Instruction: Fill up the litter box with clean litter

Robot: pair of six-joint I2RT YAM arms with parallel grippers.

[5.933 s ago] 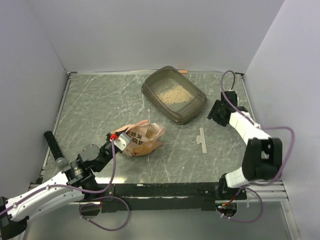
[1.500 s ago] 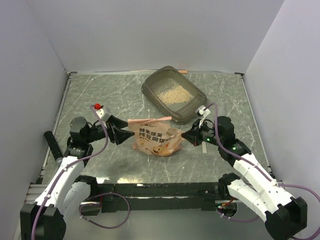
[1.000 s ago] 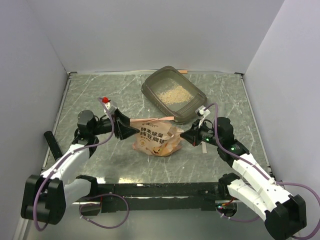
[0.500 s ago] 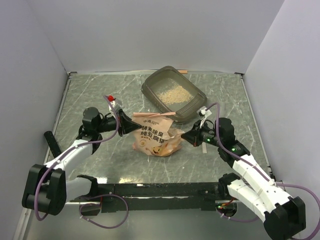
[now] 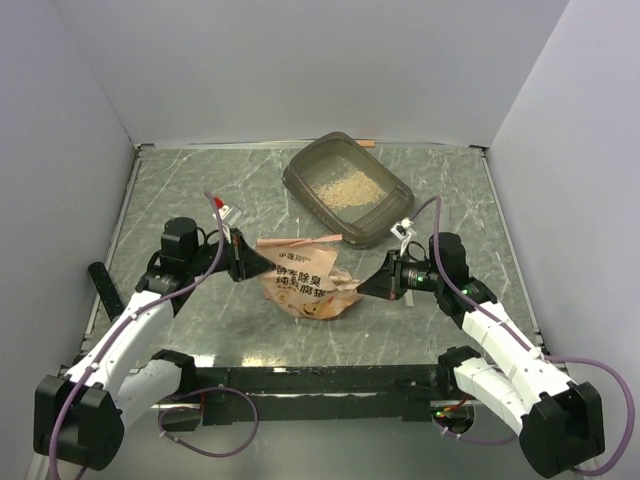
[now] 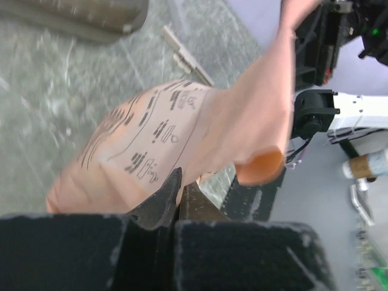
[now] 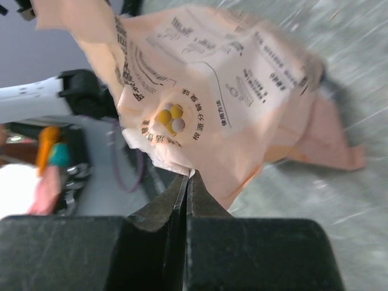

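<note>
orange-pink printed bag [image 5: 305, 284], just in front of the litter box [image 5: 296, 186], is pinched at opposite sides by the closed left gripper [image 5: 260, 263] and the closed right gripper [image 5: 361, 287].

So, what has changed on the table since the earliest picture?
The right gripper came in from beside the litter box and closed on the right edge of the bag. The left gripper swung round to grip its left edge. The bag turned and shifted slightly right. The litter box and the clean litter in it stayed put.
</note>
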